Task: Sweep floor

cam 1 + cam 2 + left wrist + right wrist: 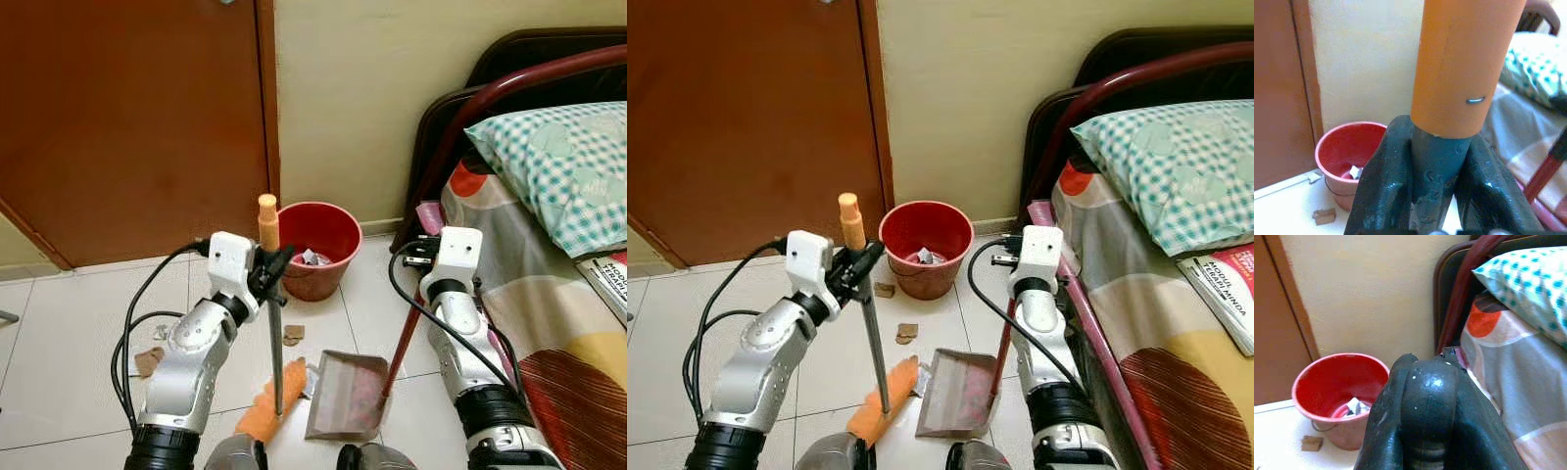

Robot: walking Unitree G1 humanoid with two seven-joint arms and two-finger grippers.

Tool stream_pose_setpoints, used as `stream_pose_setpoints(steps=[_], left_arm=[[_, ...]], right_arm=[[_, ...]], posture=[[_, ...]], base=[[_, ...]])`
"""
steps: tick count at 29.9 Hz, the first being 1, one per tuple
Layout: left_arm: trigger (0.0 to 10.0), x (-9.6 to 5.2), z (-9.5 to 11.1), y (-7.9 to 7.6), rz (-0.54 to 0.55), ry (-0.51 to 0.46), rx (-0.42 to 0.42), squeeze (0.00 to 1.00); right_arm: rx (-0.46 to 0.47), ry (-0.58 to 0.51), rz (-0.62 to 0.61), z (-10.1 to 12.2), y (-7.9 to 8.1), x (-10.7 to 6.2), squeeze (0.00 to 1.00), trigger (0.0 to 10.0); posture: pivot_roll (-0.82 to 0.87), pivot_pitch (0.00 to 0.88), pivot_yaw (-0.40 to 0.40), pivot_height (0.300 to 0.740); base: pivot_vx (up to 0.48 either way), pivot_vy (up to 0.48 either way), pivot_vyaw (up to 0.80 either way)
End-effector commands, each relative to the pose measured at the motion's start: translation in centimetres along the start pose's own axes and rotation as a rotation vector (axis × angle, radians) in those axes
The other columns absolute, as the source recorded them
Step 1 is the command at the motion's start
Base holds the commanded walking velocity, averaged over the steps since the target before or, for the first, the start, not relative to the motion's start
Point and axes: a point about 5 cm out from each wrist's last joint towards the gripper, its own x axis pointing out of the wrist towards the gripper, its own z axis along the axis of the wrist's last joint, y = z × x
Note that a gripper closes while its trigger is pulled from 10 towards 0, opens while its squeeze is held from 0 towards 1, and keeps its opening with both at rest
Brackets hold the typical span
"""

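- Both pairs of jaws are pressed onto handles: from the left eye view, the left gripper pinches the broom just below its orange cap, and the right gripper clamps the top of the dustpan handle, a dark red rod slanting down to the pan.
- From the same view, the broom's long axis stands nearly upright, a grey metal shaft ending in a soft orange head on the pale tiled floor, just left of the flat, brownish pan mouth.
- Scraps of brown card lie on the tiles beyond the broom head, between it and the red bucket; another piece lies further left, near the left arm's cable. The left arm is nearer to all of them.
- I judge the coming stroke must push the pale paper scrap beside the head right into the pan.
- Right eye view: the round plastic bucket stands against the cream wall by the brown door, with crumpled paper inside; the bed with its checked pillow lies to the right.
- Left wrist view: two black fingers hug the grey shaft under the smooth orange cap.
- Right wrist view: black fingers close round the handle's rounded dark end, the bucket beyond.
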Motion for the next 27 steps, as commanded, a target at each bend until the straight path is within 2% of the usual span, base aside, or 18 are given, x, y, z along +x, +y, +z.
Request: stream_pose_setpoints(steps=[1, 3, 5, 9, 13, 14, 15, 16, 18, 21, 23, 27], left_arm=[[10.0, 0.9, 1.5, -1.8, -0.061, -0.114, -0.225, 0.00], [10.0, 1.0, 1.8, -1.7, -0.052, -0.126, -0.249, 0.00], [10.0, 1.4, 2.8, -1.3, -0.028, -0.166, -0.327, 0.00], [10.0, 1.6, 3.5, -1.0, -0.012, -0.187, -0.376, 0.00], [10.0, 1.6, 3.9, -0.5, 0.017, -0.199, -0.315, 0.00], [10.0, 1.4, 4.2, 0.5, 0.067, -0.209, -0.246, 0.00], [10.0, 1.4, 4.2, 0.5, 0.067, -0.209, -0.246, 0.00], [10.0, 1.0, 4.5, 1.4, 0.116, -0.221, -0.196, 0.00], [10.0, 0.9, 4.7, 1.9, 0.137, -0.225, -0.175, 0.00], [10.0, -0.3, 5.7, 4.2, 0.229, -0.253, -0.081, 0.00], [10.0, -1.2, 6.8, 5.5, 0.286, -0.283, -0.055, 0.00], [10.0, -1.9, 7.9, 6.2, 0.334, -0.325, -0.050, 0.00]], right_arm=[[0.020, 0.001, 0.019, 0.1, 0.4, 0.2, 0.00, 10.0], [0.021, 0.007, 0.026, 0.0, 0.5, 0.2, 0.00, 10.0], [0.019, 0.017, 0.030, -0.2, 0.6, 0.2, 0.00, 10.0], [0.020, 0.022, 0.034, -0.3, 0.6, 0.2, 0.00, 10.0], [0.019, 0.024, 0.035, -0.3, 0.6, 0.2, 0.00, 10.0], [0.016, 0.021, 0.032, -0.2, 0.5, 0.2, 0.00, 10.0], [0.016, 0.021, 0.032, -0.2, 0.5, 0.2, 0.00, 10.0], [0.013, 0.019, 0.027, -0.2, 0.2, 0.2, 0.00, 10.0], [0.011, 0.017, 0.025, -0.3, 0.0, 0.1, 0.00, 10.0], [-0.001, 0.016, 0.005, -0.5, -1.1, -0.1, 0.00, 10.0], [-0.010, 0.019, -0.012, -0.6, -2.0, -0.4, 0.00, 10.0], [-0.012, 0.027, -0.024, -0.9, -2.4, -0.6, 0.00, 10.0]], posture=[[0.05, 0.095, -0.042, 0.740], [0.05, 0.096, -0.041, 0.740], [0.05, 0.098, -0.042, 0.740], [0.05, 0.098, -0.041, 0.740], [0.05, 0.097, -0.041, 0.740], [0.05, 0.097, -0.041, 0.740], [0.05, 0.097, -0.041, 0.740], [0.05, 0.096, -0.040, 0.740], [0.05, 0.096, -0.040, 0.740], [0.05, 0.099, -0.039, 0.740], [0.05, 0.099, -0.040, 0.740], [0.05, 0.098, -0.041, 0.740]], base=[[0.000, 0.000, 0.00], [0.000, 0.000, 0.00], [0.000, 0.000, 0.00], [0.000, 0.000, 0.00], [0.000, 0.000, 0.00], [0.000, 0.000, 0.00], [0.000, 0.000, 0.00], [0.000, 0.000, 0.00], [0.000, 0.000, 0.00], [0.000, 0.000, 0.00], [0.000, 0.000, 0.00], [0.000, 0.000, 0.00]])
